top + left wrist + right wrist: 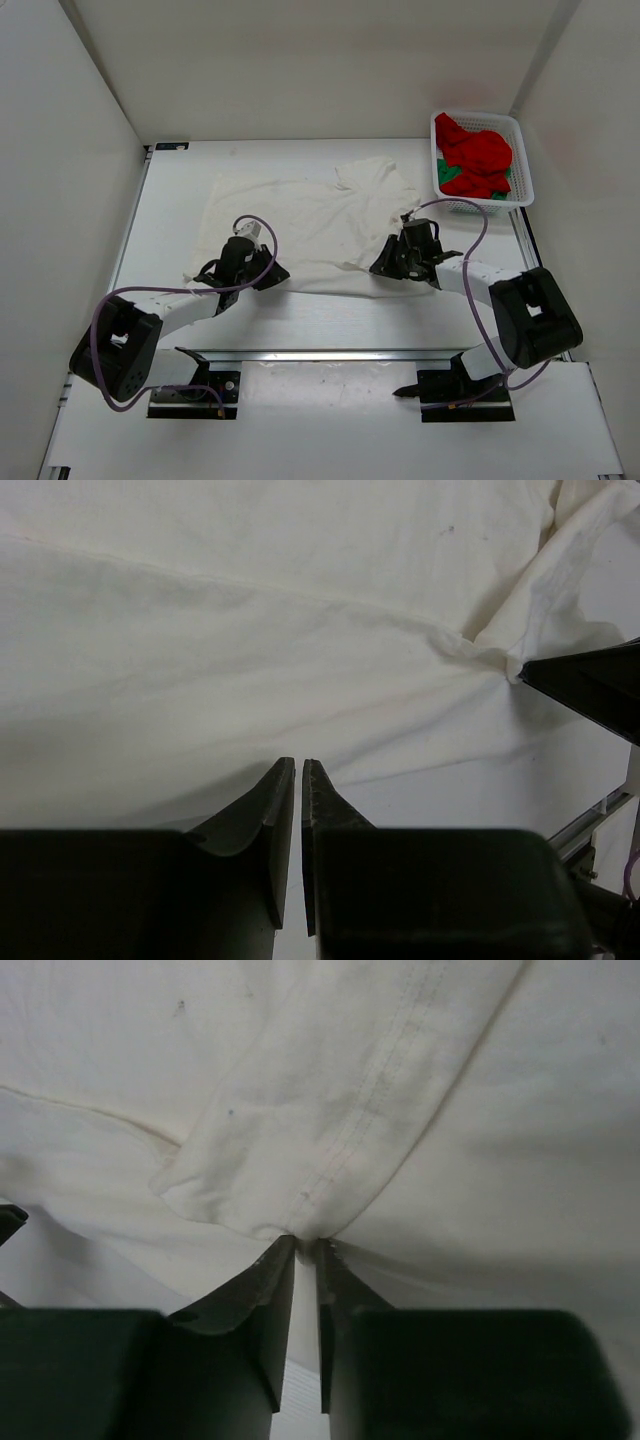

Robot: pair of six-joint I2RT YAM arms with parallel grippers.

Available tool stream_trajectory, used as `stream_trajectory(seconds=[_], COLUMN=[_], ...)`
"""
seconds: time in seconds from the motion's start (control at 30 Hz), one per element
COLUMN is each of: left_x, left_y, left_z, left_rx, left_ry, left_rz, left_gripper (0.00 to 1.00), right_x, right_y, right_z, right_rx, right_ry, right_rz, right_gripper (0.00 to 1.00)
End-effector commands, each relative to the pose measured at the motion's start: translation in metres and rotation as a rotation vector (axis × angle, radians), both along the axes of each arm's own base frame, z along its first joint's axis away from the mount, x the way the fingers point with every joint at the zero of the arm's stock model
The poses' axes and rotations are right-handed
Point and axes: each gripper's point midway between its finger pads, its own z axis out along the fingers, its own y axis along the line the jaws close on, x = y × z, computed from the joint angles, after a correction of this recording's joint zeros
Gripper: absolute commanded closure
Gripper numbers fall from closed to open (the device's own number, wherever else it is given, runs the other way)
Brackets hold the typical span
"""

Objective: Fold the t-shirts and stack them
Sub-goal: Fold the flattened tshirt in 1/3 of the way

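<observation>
Closing at the near right edge of the white t-shirt [300,215], the right claw [305,1240] has its 2 fingers at a bunched fold of cloth. Creases and a stitched seam run away from its tips. The left claw [298,765] sits at the same near hem, further left. Its jaws stand almost together with only a thin slit between them, and the tips meet the cloth's edge. I cannot tell whether any hem is actually caught there, since no pucker shows.

From both claws the shirt lies straight ahead, spread mostly flat on the table [170,220] and reaching away from the arm bases. Its long axis runs side to side, from 1 claw across to the other, so the 2 are spaced along the near edge and neither is clearly nearer. For now no fold carries this edge forward over the cloth ahead, with the right claw moving while the left stays almost still.

Beyond the right claw and off to its right, well apart, the white lattice basket [522,170] holds the red t-shirt [485,150] and the green t-shirt [445,172], crumpled together and not yet folded
</observation>
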Motion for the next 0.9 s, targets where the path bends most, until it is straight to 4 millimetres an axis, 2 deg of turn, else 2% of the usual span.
stream_trajectory(seconds=[0.0,0.07,0.1,0.17,0.2,0.23,0.27,0.3,0.33,0.37,0.4,0.47,0.53,0.6,0.63,0.7,0.73,0.8,0.83,0.87], left_x=[0.003,0.003,0.004,0.006,0.006,0.005,0.007,0.007,0.005,0.004,0.006,0.004,0.004,0.005,0.003,0.002,0.004,0.000,0.001,0.002], left_y=[-0.003,-0.002,-0.002,0.001,0.002,0.002,0.002,0.003,0.002,0.002,0.003,0.004,0.004,0.004,0.001,-0.005,-0.007,-0.012,-0.015,-0.015], left_z=[0.014,0.012,0.013,0.013,0.013,0.015,0.018,0.016,0.018,0.016,0.020,0.019,0.023,0.024,0.023,0.023,0.023,0.017,0.016,0.013], left_rx=[-0.037,-0.039,-0.042,-0.040,-0.038,-0.043,-0.038,-0.032,-0.030,-0.030,-0.032,-0.030,-0.030,-0.021,-0.021,-0.007,-0.006,0.006,0.003,0.020], left_ry=[-0.048,-0.037,-0.043,-0.044,-0.045,-0.044,-0.059,-0.052,-0.060,-0.051,-0.064,-0.060,-0.072,-0.084,-0.081,-0.085,-0.082,-0.066,-0.062,-0.057], left_rz=[-0.003,0.000,0.002,0.009,0.015,0.015,0.017,0.023,0.017,0.020,0.024,0.024,0.027,0.034,0.020,0.002,-0.001,-0.024,-0.030,-0.030], left_gripper=[0.82,0.81,0.81,0.81,0.82,0.82,0.82,0.82,0.81,0.81,0.82,0.82,0.82,0.82,0.81,0.81,0.81,0.81,0.81,0.81], right_x=[0.019,0.032,0.033,0.058,0.064,0.078,0.098,0.102,0.120,0.130,0.135,0.137,0.128,0.114,0.111,0.089,0.084,0.056,0.053,0.041], right_y=[0.015,0.023,0.027,0.036,0.038,0.044,0.055,0.055,0.065,0.069,0.077,0.080,0.076,0.067,0.062,0.046,0.043,0.028,0.021,0.014], right_z=[0.019,0.028,0.024,0.039,0.030,0.033,0.056,0.046,0.060,0.073,0.077,0.087,0.095,0.089,0.094,0.068,0.072,0.046,0.047,0.041], right_rx=[0.055,0.088,0.097,0.129,0.118,0.117,0.130,0.116,0.117,0.119,0.114,0.091,0.062,0.044,0.044,0.001,0.006,-0.019,-0.045,-0.063], right_ry=[-0.050,-0.065,-0.046,-0.081,-0.050,-0.051,-0.109,-0.072,-0.113,-0.127,-0.134,-0.166,-0.194,-0.212,-0.235,-0.185,-0.202,-0.139,-0.155,-0.150], right_rz=[0.025,0.033,0.046,0.048,0.049,0.061,0.080,0.076,0.095,0.098,0.115,0.132,0.130,0.119,0.114,0.101,0.099,0.091,0.067,0.066], right_gripper=[0.90,0.95,0.96,1.00,0.99,0.99,1.00,1.00,0.99,0.96,0.95,0.91,0.89,0.77,0.74,0.72,0.75,0.93,0.96,1.00])
